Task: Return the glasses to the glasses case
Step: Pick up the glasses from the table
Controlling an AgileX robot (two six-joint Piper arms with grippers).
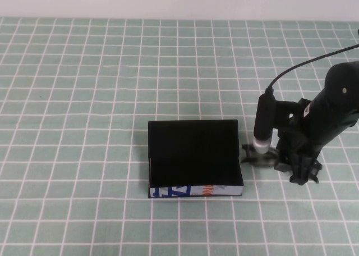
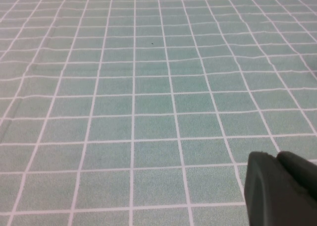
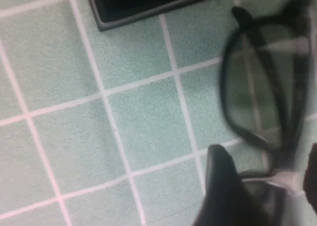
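Observation:
The glasses case (image 1: 193,155) lies open on the checked cloth, black inside, with its white printed strip facing the near edge. One corner of it shows in the right wrist view (image 3: 148,3). The glasses (image 1: 259,156), thin and dark-framed, are just right of the case, by its right wall. My right gripper (image 1: 276,162) is shut on the glasses (image 3: 262,87) near the bridge, one finger on each side (image 3: 267,174). The glasses look slightly off the cloth. My left gripper (image 2: 277,155) is shut and empty over bare cloth, out of the high view.
A green cloth with white grid lines (image 1: 84,99) covers the whole table. The right arm's camera tube (image 1: 263,124) and its cable stand above the glasses. A pale wall runs along the far edge.

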